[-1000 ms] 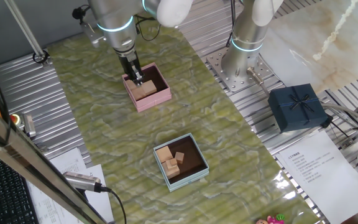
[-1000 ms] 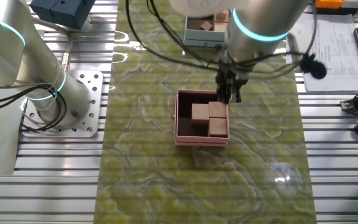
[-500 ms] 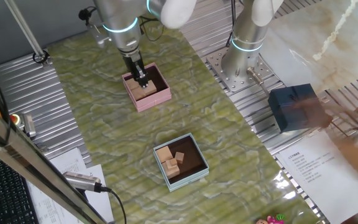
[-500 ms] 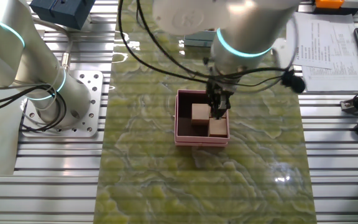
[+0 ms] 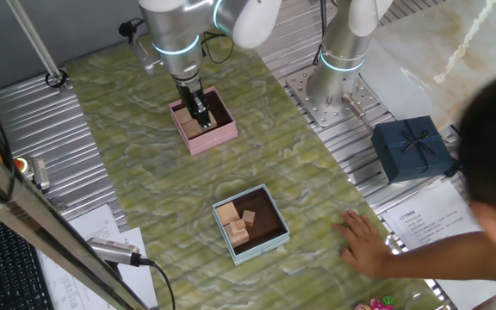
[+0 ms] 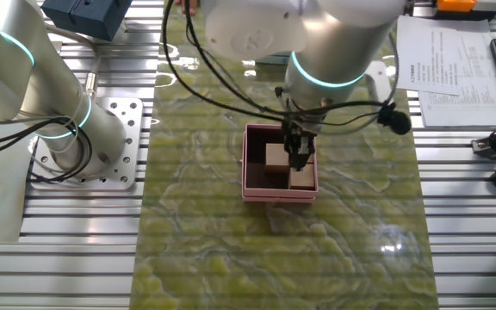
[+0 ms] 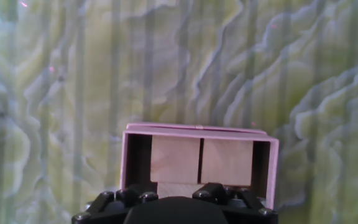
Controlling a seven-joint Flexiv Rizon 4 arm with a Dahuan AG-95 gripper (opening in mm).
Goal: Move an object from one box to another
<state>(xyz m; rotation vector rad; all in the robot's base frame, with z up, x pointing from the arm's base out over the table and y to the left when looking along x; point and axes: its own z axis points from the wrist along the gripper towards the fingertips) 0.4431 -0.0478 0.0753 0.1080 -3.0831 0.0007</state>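
The pink box (image 5: 205, 131) holds three pale wooden cubes. Two cubes show in the other fixed view (image 6: 275, 158), and a third is under my fingers. My gripper (image 5: 198, 110) reaches down into the pink box (image 6: 252, 176), with its fingers (image 6: 298, 155) set over that third cube. They look open around it. In the hand view the pink box (image 7: 197, 129) shows two cubes side by side (image 7: 174, 159) and a third (image 7: 179, 188) right at the hand's dark body. The light blue box (image 5: 265, 245) sits nearer the front and holds several smaller tan blocks (image 5: 231, 220).
A person's hand and arm (image 5: 368, 245) reach over the table's front right corner. A navy gift box (image 5: 412, 148) sits on the right. A second arm's base (image 5: 338, 65) stands at the back and also shows in the other fixed view (image 6: 67, 138). Papers lie at the front right.
My gripper has moved from the pink box's edge to over its cubes and has come lower. A person's arm has come into view at the front right.
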